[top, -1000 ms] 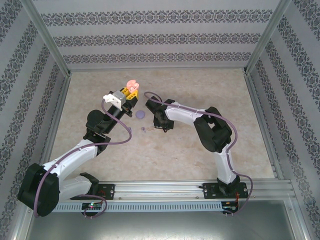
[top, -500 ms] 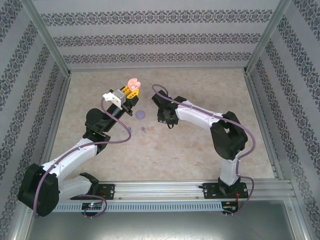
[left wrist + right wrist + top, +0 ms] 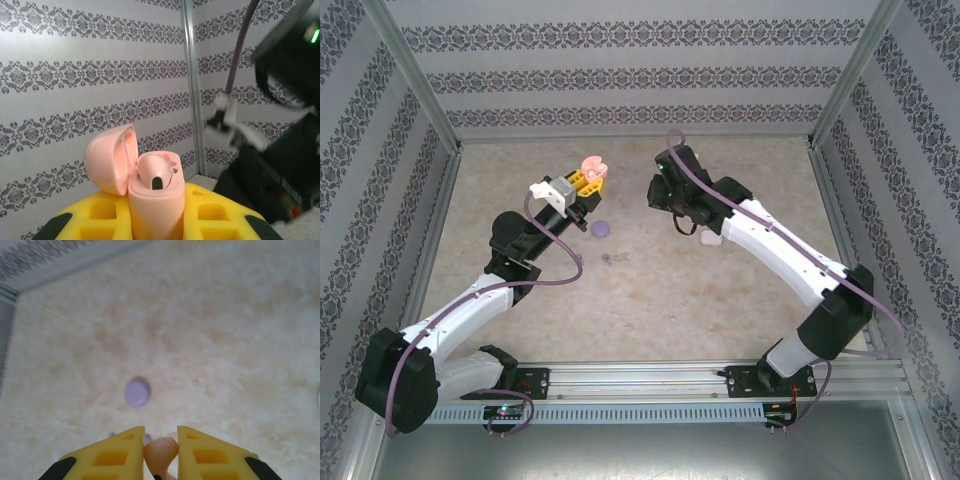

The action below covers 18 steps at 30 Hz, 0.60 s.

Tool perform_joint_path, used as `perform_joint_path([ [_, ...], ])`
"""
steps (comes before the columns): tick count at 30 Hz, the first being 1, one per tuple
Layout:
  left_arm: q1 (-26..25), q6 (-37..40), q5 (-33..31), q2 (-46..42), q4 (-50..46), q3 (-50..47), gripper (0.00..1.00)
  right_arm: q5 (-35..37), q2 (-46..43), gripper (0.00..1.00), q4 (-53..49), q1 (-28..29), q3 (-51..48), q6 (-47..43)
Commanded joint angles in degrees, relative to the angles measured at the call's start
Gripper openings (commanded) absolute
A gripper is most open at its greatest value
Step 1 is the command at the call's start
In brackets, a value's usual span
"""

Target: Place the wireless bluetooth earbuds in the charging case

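- Marbled beige counter, enclosed by patterned walls; both arms reach toward the far middle.
- Right pincer: jaws narrow, clamped on a pinkish-beige earbud. The earbud is pinched between the yellow fingers and carried above the counter.
- Left pincer: jaws narrow, gripping the body of the pink charging case. The case is upright, with its lid hinged open to the left.
- One seated earbud occupies a socket in the case. Whether the neighbouring socket is free cannot be confirmed from this angle.
- Top view: the case is held far and left of centre. The right pincer is to its right, with a clear gap between them.
- Below the right pincer, a round lilac item lies on the counter, probably a closed case. Nearer lies a small purple piece, likely an earbud but too small to confirm.
- Risk, misalignment: both parts are held in mid-air, so a stem tilted against the socket would jam on the rim.
- Risk, lid strike: an approach from the left would hit the open lid.
- Risk, slip: the earbud is small and rounded, and side contact could twist it out of the jaws.
- Risk, push-through: excess downward force could shift the case within the left pincer.
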Motion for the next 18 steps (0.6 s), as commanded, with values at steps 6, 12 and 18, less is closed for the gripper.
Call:
perform_joint_path([
  [6, 0.0, 1.2, 4.3, 2.4, 0.3, 0.3, 0.00, -0.1, -6.4, 0.20, 2.7, 0.0, 6.2, -6.0],
  [12, -1.3, 1.6, 5.6, 5.1, 0.5, 1.6, 0.00, -1.5, -8.8, 0.21, 6.8, 1.5, 6.2, -7.1],
  [18, -3.2, 2.3, 6.5, 8.2, 0.4, 4.1, 0.00, -2.5, -8.9, 0.21, 10.0, 3.5, 5.9, -6.9],
])
